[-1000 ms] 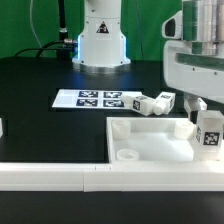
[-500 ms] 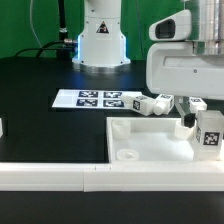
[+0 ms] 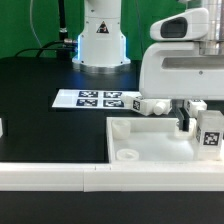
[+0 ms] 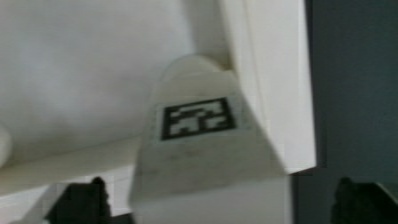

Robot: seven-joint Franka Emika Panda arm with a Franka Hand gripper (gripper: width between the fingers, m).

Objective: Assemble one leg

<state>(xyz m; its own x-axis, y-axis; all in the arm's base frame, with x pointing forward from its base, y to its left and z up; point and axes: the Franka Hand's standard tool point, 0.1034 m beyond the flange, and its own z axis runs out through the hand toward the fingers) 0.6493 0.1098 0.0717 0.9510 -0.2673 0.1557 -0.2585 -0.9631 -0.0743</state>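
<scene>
A white leg (image 3: 210,131) with a black-and-white tag stands upright at the panel's edge on the exterior view's right. In the wrist view the leg (image 4: 203,150) lies between my two dark fingertips (image 4: 84,200), with a gap on each side. My gripper (image 3: 203,118) is open and low around the leg, and one dark finger (image 3: 186,122) shows beside it. The other finger is hidden in the exterior view. The large flat white panel (image 3: 150,140) with a round corner socket (image 3: 127,156) lies under the leg.
Two more legs (image 3: 153,104) lie behind the panel, next to the marker board (image 3: 98,98). A white rail (image 3: 60,177) runs along the front. A small white part (image 3: 2,128) sits at the exterior view's left edge. The robot base (image 3: 100,35) stands at the back.
My gripper has turned nearly in place, so its finger now sits beside the upright leg. The leg and the panel have not moved.
</scene>
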